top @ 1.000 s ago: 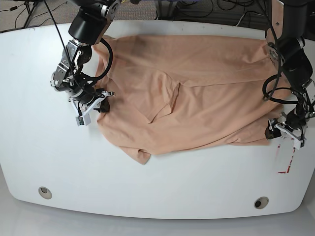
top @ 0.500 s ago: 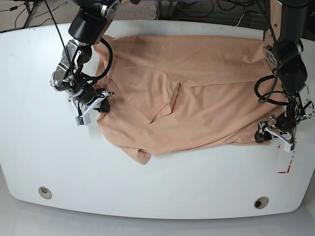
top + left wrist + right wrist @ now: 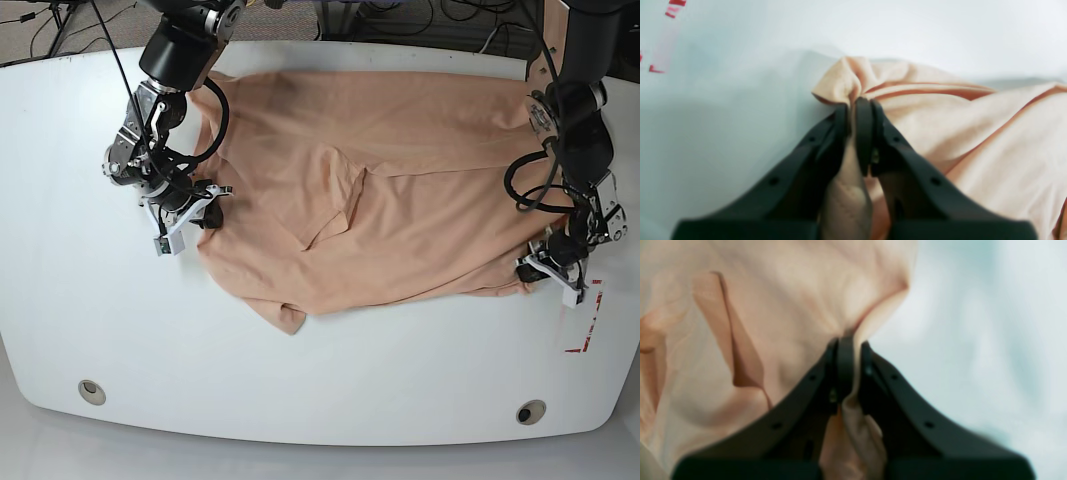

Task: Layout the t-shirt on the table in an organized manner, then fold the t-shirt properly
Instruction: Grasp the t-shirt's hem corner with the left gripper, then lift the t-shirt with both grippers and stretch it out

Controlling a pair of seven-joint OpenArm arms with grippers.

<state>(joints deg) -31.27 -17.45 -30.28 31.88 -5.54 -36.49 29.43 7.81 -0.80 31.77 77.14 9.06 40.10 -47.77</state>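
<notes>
my left gripper [image 3: 853, 103] is clamped on a bunched corner of the t-shirt [image 3: 380, 190], fabric pinched tight btwn the black fingers [image 3: 836, 130] w/ a puff of cloth poking out past the tips. in base view that's at the shirt's lower corner on the view's right, near the red tape marks [image 3: 585, 320] on the table [image 3: 320, 370]. my right gripper [image 3: 848, 343] is closed too, gripping the shirt's edge on the opposite side, cloth pulled into a fold running down btwn the jaws. the peach shirt lies spread across the upper middle of the white table, mostly flat but w/ a diagonal crease thru the centre and a small tab hanging off the near edge. two grey grommets [image 3: 92, 391] sit near the table's front edge, well apart from the shirt.
</notes>
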